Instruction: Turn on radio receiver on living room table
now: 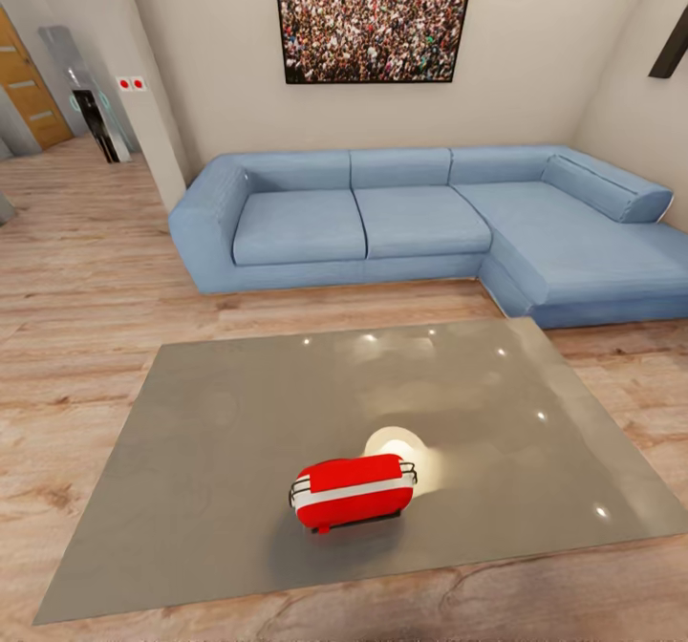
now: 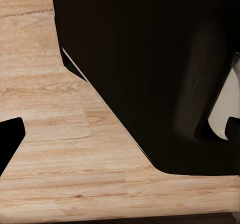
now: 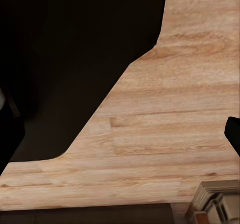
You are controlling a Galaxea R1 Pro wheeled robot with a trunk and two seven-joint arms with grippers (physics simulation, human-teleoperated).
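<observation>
Standing before the glossy grey glass-topped table, small red rounded radio receiver untouched, far from both jaws, apparently spread over plank floor.

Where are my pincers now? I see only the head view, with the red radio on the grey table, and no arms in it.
Observer: The left wrist view shows the left pincer over the light wood plank floor, its fingertips wide apart.
Operator: And the right one?
Observer: The right pincer is also open above the floor, holding nothing.
Operator: Is something else near it?
Observer: At one corner of the right wrist view sits a pale layered object; I cannot tell what it is.
</observation>
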